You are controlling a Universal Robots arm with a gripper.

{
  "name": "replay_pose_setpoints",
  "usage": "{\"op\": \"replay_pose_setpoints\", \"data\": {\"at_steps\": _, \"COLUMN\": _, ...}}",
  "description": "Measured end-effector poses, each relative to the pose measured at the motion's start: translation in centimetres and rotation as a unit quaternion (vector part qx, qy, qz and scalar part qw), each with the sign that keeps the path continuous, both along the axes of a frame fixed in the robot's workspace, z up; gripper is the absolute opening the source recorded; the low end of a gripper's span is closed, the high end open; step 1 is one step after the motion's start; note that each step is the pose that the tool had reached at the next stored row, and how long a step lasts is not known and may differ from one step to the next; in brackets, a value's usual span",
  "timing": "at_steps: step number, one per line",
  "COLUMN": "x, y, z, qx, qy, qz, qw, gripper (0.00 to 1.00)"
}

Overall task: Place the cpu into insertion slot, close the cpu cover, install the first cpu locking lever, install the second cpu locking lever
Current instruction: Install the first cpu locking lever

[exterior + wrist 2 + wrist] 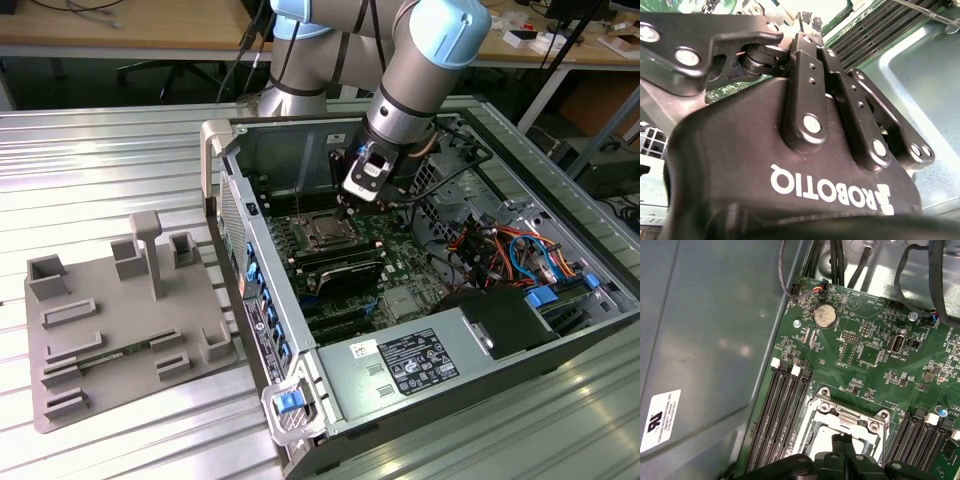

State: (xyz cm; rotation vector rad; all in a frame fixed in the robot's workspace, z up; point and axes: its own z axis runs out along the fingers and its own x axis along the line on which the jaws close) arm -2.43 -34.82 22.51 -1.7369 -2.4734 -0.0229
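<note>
Cpu [326, 231] seated in cpu socket [816, 415], dull silver top showing; cpu cover [852, 414] looks down over it. Pincer [842, 452] closed, nothing seen in it, just above socket edge. Judged: placing and cover done; locking levers unclear, probably left

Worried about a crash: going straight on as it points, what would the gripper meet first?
Probably the cpu socket, which lies just ahead of the gripper on the motherboard; depth is unclear.
</note>
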Motion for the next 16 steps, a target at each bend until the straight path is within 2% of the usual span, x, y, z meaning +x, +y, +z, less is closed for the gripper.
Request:
{"op": "replay_pose_setpoints", "data": {"at_steps": 8, "x": 0.00, "y": 0.00, "z": 0.00, "qx": 0.0009, "qy": 0.0000, "qz": 0.030, "qw": 0.99955, "gripper": 0.11}}
{"op": "replay_pose_setpoints", "data": {"at_steps": 11, "x": 0.00, "y": 0.00, "z": 0.00, "qx": 0.0016, "qy": -0.0001, "qz": 0.052, "qw": 0.99867, "gripper": 0.11}}
{"op": "replay_pose_setpoints", "data": {"at_steps": 16, "x": 0.00, "y": 0.00, "z": 0.00, "qx": 0.0016, "qy": 0.0000, "qz": 0.073, "qw": 0.99731, "gripper": 0.11}}
